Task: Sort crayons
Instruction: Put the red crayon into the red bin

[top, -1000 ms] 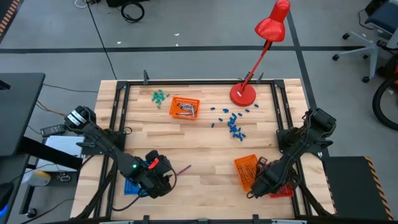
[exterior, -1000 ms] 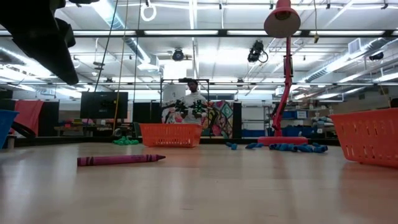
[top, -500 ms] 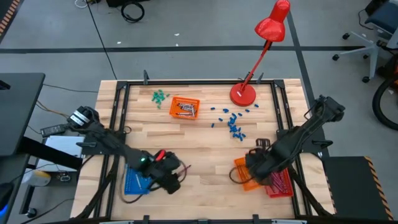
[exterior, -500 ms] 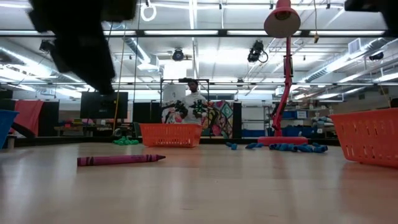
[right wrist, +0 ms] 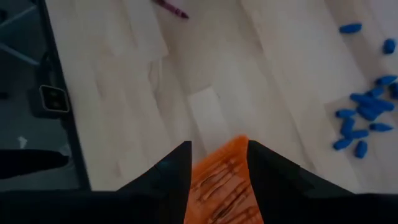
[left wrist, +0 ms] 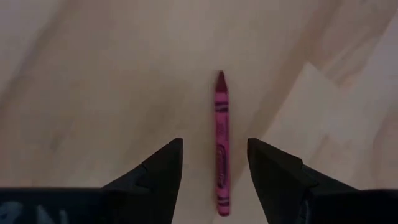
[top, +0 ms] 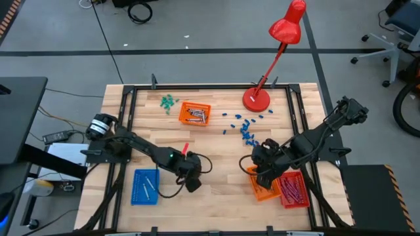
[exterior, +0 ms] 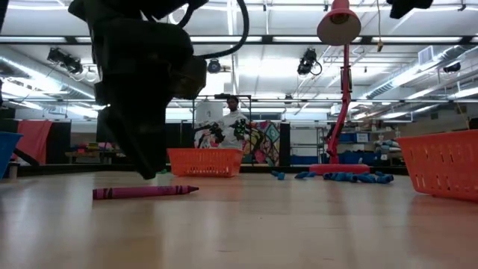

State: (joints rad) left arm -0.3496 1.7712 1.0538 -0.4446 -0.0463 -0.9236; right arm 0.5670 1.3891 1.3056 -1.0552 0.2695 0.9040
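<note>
One magenta wax crayon lies loose on the pale wood plank table, directly below the left gripper, which hangs above it empty with its two dark fingers spread apart. In the left wrist view the crayon's long axis runs straight down the gap between the fingers, at right angles to the closing direction, with its blunt end well behind the fingertips and its pointed tip ahead of them. The left arm is much the nearer; the right gripper hangs well apart over the loaded orange plastic basket, fingers parted and holding nothing. Judged from this alignment, a plain vertical descent should bracket the crayon. The low view shows the crayon flat on bare, smooth board, gripper above and not touching. Surroundings: blue tray and red tray near the front edge, a second orange basket, scattered blue pieces, green pieces, a red desk lamp.
</note>
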